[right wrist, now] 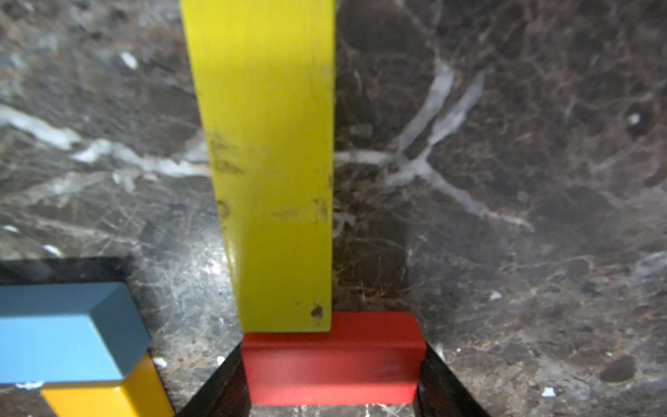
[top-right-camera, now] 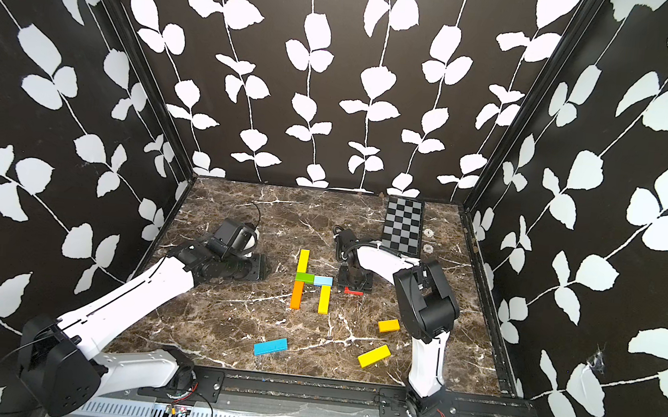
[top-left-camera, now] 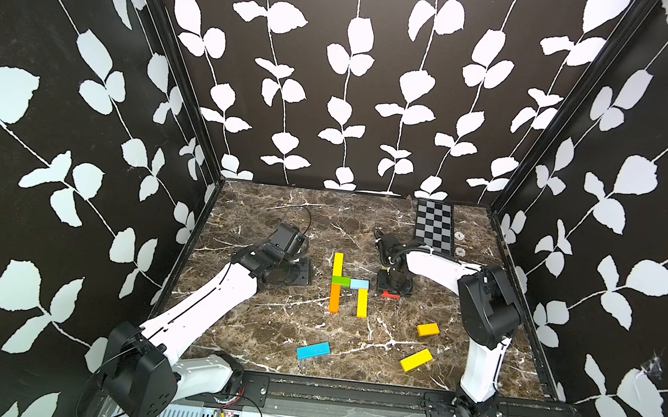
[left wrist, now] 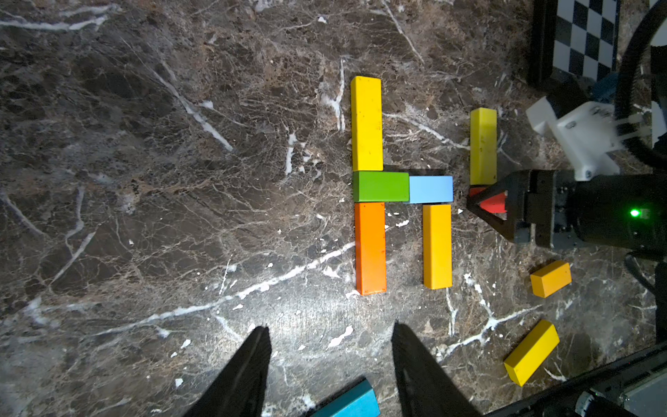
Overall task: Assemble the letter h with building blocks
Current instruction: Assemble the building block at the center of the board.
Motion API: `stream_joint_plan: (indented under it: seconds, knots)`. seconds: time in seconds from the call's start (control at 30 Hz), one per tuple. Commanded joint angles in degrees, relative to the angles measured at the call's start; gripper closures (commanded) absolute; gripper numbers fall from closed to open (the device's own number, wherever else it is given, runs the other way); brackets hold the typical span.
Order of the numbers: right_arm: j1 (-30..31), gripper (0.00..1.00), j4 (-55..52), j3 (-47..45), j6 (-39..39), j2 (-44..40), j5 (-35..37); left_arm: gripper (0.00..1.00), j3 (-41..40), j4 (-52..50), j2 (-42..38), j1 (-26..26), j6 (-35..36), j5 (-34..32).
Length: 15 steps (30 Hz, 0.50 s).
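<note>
Building blocks form a figure mid-table: a long yellow block [top-left-camera: 338,264], green [top-left-camera: 341,281], light blue [top-left-camera: 359,284], orange [top-left-camera: 334,298] and a yellow leg [top-left-camera: 362,303]. Just right of it my right gripper [top-left-camera: 393,290] [right wrist: 332,348] points down, shut on a short red block [right wrist: 332,361] [left wrist: 492,205] at table level. The red block's far edge touches the end of a long yellow-green block [right wrist: 270,162] [left wrist: 483,146]. My left gripper [left wrist: 331,326] [top-left-camera: 304,271] hovers left of the figure, open and holding nothing.
Loose blocks lie nearer the front: a blue long one [top-left-camera: 313,350], a yellow long one [top-left-camera: 416,360] and a short orange-yellow one [top-left-camera: 428,329]. A chequered board [top-left-camera: 434,226] lies at the back right. Patterned walls close three sides.
</note>
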Motion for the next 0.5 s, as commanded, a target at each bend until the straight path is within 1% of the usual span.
stream_joint_plan:
  seconds: [0.0,0.1,0.17,0.23,0.37,0.47]
  knots:
    - [-0.4,0.38,0.5,-0.2,0.2,2.7,2.4,0.43,-0.6,1.0,-0.3,0.3,0.1,0.7]
    - [-0.5,0.38,-0.1,-0.1,-0.1,3.2,2.5,0.43,-0.7,1.0,-0.4,0.4,0.1,0.7]
    - [-0.5,0.36,-0.6,2.0,-0.3,3.5,2.4,0.43,-0.9,1.0,-0.5,0.3,0.1,0.7]
    - [-0.5,0.32,-1.1,2.6,-0.5,3.5,2.0,0.43,-1.1,1.2,-0.7,0.3,0.0,0.9]
    - [-0.2,0.18,-1.6,2.2,-0.4,1.3,1.9,0.43,-1.3,1.2,-0.9,0.3,-0.1,1.3]
    - [0.4,0.15,-2.2,1.9,0.0,-2.6,2.4,0.43,-1.2,1.3,-1.1,0.3,0.0,1.5]
